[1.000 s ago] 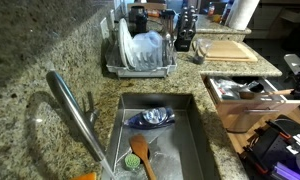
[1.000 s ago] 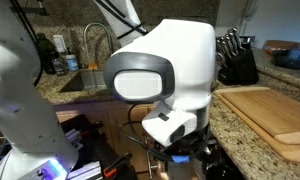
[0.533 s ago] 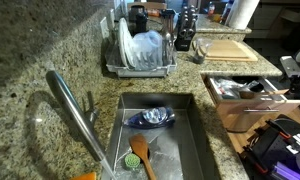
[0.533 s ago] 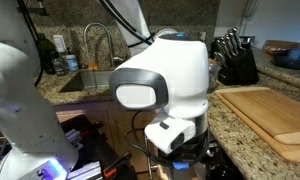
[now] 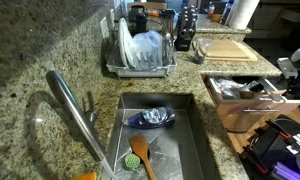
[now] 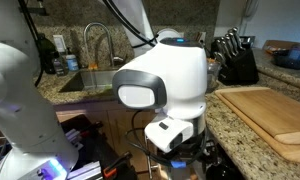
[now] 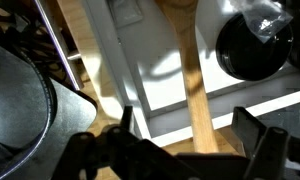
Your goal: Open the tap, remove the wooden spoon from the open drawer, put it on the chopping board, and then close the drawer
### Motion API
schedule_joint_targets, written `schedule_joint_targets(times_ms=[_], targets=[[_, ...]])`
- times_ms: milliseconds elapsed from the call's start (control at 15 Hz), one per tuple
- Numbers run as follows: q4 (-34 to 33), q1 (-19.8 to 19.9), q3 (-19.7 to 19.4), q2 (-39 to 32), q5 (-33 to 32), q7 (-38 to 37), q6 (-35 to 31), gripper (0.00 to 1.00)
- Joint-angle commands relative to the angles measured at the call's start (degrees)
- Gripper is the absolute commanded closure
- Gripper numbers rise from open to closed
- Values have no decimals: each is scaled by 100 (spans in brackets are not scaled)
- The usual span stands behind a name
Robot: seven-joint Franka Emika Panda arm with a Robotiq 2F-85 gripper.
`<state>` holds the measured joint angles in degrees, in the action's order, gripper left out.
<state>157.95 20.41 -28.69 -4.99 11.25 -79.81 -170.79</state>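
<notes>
Three hazards noted, ranked by the bulk of the item concerned.

1. Arm point(image 6: 165, 85). Its large white joint fills the middle of an exterior view, hanging over the open drawer point(image 5: 245, 95). A loose swing could strike the worktop point(image 5: 30, 60) edge or the drawer front.
2. Drawer. It juts out from the worktop and holds the spoon, a plastic bag and a black round item. The claw point(image 7: 180, 155) stands wide above its white compartments, with the spoon's handle between the fingers. A descent off line could catch a divider or the black round item point(image 7: 255, 45).
3. Spoon. It should lie in the drawer, and one exterior view picks it out. A pale wooden strip point(image 7: 195, 90) runs under the claw; it is the handle. A wrong pick is the likely fault, and a slim flat handle may slip.

Edges and room:
- Sink point(image 5: 200, 130): open basin, well apart from the arm.
- Board point(image 6: 275, 115): bare, ample landing room; a knife block point(image 6: 235, 60) stands near one corner.
- Tap point(image 5: 75, 115): slanted spout over the sink, water running.
</notes>
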Motion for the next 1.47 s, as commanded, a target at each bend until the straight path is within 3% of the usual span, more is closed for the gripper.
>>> schedule_joint_targets(times_ms=[0, 133, 333, 467, 533, 600, 733, 933, 1133, 1267, 1400], targets=[[-2, 0, 6, -5, 4, 0, 0, 0], [-109, 28, 52, -172, 99, 26, 113, 0], [-456, 390, 399, -348, 1346, 809, 930, 0], [-725, 553, 498, -522, 2105, 1352, 1166, 0], [-855, 539, 443, -703, 2219, 1257, 1134, 0], [-493, 317, 323, -334, 1845, 1014, 945, 0], [-684, 382, 311, -531, 2010, 1074, 987, 0], [-715, 771, 622, -484, 2397, 2477, 1536, 0], [-715, 704, 439, -671, 2127, 3361, 1792, 0], [-686, 533, 283, -855, 1890, 3165, 1361, 0], [-698, 543, 306, -711, 2012, 3062, 1569, 0]])
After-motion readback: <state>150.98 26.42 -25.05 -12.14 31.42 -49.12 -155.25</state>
